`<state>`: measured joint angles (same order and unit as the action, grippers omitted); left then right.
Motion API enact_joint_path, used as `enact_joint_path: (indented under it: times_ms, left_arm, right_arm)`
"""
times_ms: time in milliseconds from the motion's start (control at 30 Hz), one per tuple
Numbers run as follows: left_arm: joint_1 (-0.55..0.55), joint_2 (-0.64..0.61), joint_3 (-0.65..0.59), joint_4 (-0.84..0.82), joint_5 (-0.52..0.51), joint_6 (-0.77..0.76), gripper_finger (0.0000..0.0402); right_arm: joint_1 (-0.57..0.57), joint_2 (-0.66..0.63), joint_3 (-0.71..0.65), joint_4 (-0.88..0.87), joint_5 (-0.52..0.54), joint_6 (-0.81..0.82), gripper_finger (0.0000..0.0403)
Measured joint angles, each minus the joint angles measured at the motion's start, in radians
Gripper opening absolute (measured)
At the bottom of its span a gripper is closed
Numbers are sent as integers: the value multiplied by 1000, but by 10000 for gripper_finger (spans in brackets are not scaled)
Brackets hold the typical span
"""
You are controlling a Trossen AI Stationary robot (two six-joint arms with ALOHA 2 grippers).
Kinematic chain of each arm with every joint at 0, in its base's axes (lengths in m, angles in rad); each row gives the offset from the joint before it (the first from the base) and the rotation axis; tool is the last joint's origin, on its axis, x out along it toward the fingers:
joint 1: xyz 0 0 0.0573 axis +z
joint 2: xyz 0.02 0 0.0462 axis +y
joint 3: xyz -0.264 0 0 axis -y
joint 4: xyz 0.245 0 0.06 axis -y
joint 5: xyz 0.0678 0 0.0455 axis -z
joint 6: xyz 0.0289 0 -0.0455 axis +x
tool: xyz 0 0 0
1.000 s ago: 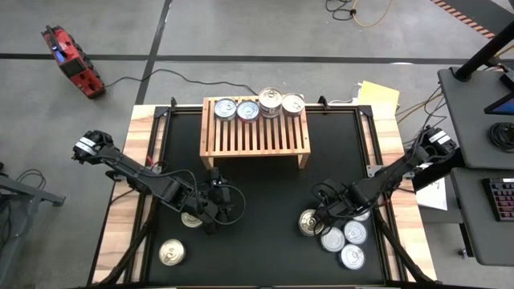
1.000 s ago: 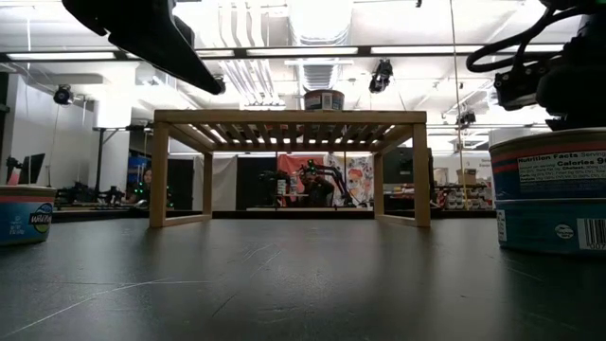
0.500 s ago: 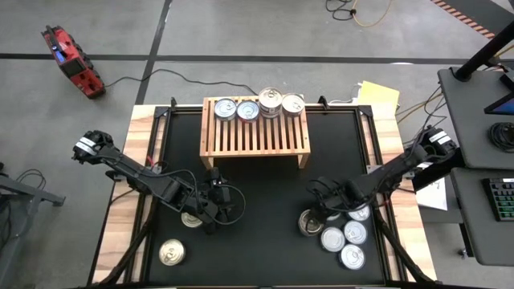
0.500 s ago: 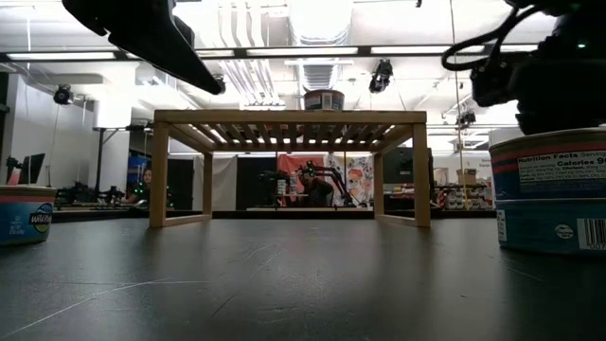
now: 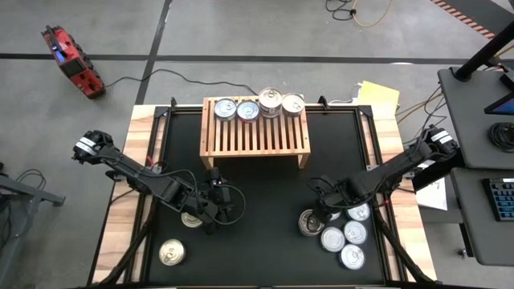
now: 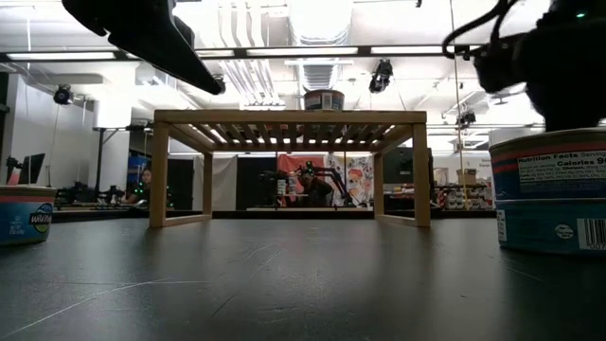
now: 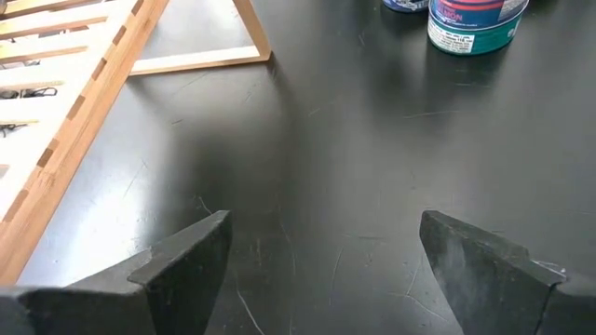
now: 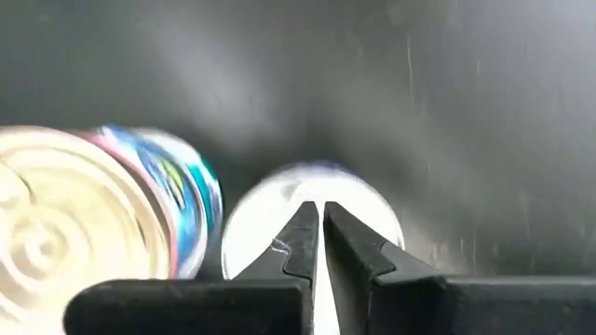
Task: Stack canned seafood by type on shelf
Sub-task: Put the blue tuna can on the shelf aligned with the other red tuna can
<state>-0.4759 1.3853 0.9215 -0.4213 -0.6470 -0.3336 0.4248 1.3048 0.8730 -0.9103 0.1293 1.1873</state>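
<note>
The light-wood shelf (image 5: 255, 128) stands at the table's far middle, with several cans (image 5: 259, 106) in a row along its far edge. My right gripper (image 5: 323, 210) is shut, points down and hovers just above a silver can lid (image 8: 279, 209), next to a taller blue-labelled can (image 8: 112, 214); nothing sits between its fingers. That cluster of cans (image 5: 341, 234) rests on the mat at the near right. My left gripper (image 5: 217, 205) waits open over the bare mat, beside one can (image 5: 191, 218).
Another can (image 5: 171, 254) sits at the near left corner. In the low view two cans are stacked (image 6: 549, 189) at the right and one can (image 6: 24, 213) stands at the left. Bare black mat (image 5: 265, 201) lies between the arms, in front of the shelf.
My right gripper, still shut, has risen a little above the cans at the near right and tipped slightly. The cans have stayed where they were.
</note>
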Motion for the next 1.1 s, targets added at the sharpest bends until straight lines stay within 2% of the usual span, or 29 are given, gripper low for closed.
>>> enact_joint_path:
  times_ms: [133,367,667,1100]
  left_arm:
    - [0,0,0,-1,0,0,331]
    - [0,0,0,-13,0,3,331]
    - [0,0,0,-14,0,4,331]
    - [0,0,0,-14,0,3,331]
  right_arm:
    - [0,18,-31,-2,-63,48,13]
    - [-4,78,-50,17,-75,50,13]
    - [-48,131,-48,160,-65,-73,13]
    - [-148,137,-51,294,21,-257,13]
